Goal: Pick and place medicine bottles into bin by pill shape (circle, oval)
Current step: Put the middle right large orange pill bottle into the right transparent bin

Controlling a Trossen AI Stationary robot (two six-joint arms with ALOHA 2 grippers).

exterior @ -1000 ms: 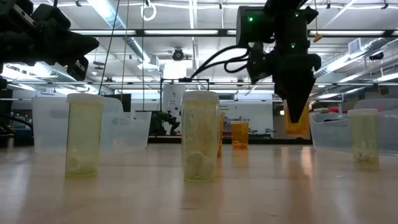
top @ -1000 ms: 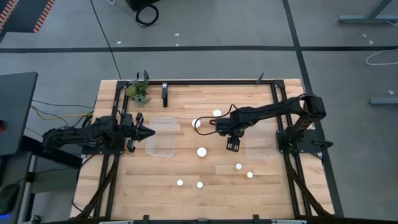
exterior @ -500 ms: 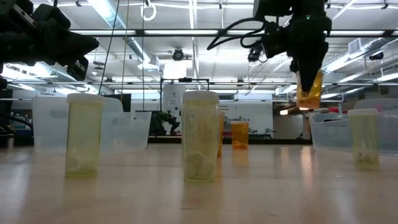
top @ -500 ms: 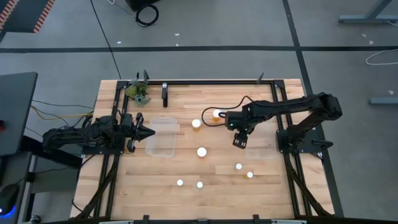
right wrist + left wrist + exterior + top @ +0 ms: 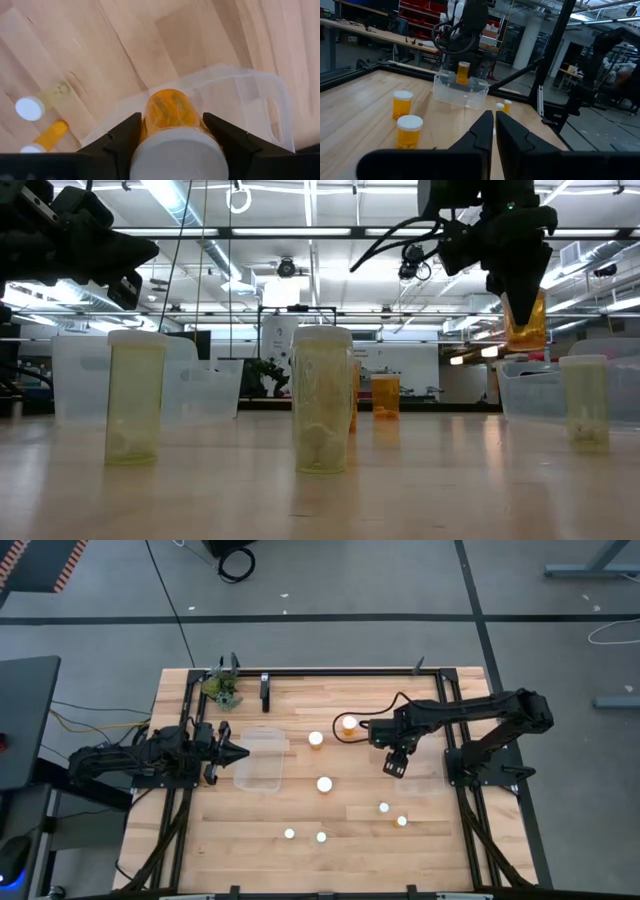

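High view: right gripper (image 5: pixel 394 762) hangs at the left edge of the clear bin (image 5: pixel 424 772). Low view: an amber bottle (image 5: pixel 525 323) is grasped in its fingers, raised clear of the table (image 5: pixel 320 490). Right wrist view: bottle above the bin's rim; it should be centred over the interior before release. Left wrist view: left gripper (image 5: pixel 494 118) clenched, idle.

Two dark jointed arms (image 5: pixel 455 718) trailing looped black cables (image 5: pixel 352 726).

Seven bottles (image 5: pixel 324 783) stand on the tabletop (image 5: pixel 200 840); one more bottle (image 5: pixel 172 112) sits in the right tool (image 5: pixel 395 762). Two bins (image 5: pixel 260 762).
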